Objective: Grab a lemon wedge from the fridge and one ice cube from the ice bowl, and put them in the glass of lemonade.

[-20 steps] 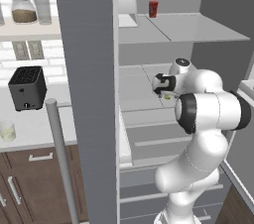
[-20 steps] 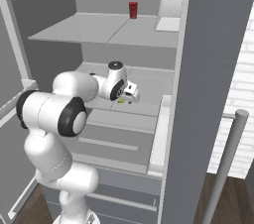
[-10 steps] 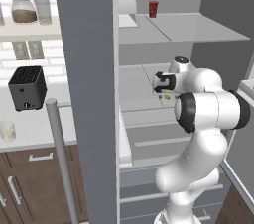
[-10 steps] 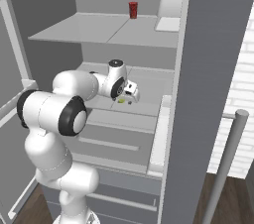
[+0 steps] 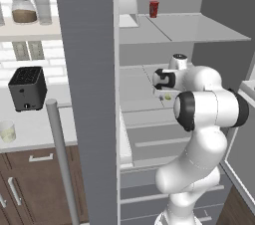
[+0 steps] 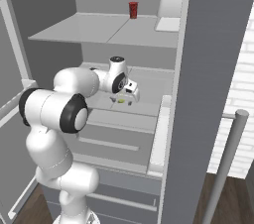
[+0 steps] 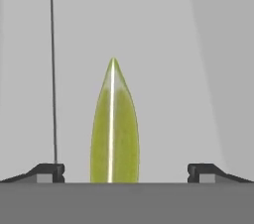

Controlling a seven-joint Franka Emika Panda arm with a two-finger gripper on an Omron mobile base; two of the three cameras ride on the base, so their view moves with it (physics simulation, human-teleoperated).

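The yellow-green lemon wedge (image 7: 114, 124) lies on the grey middle shelf of the open fridge (image 5: 84, 69), edge up, pointing away from the hand. My gripper (image 7: 126, 171) hangs just over it, open, with one fingertip on each side and the wedge centred in the gap. From the base views the gripper (image 5: 165, 97) reaches down to the shelf, and the lemon wedge (image 6: 121, 101) shows as a small green spot under the hand. The glass of lemonade (image 5: 7, 131) stands on the counter at the far left.
A red cup (image 5: 154, 8) and a white box (image 5: 128, 5) stand on the upper fridge shelf. A black toaster (image 5: 27, 87) sits on the counter left of the fridge. The open fridge door with its bar handle (image 5: 60, 154) stands between counter and shelves.
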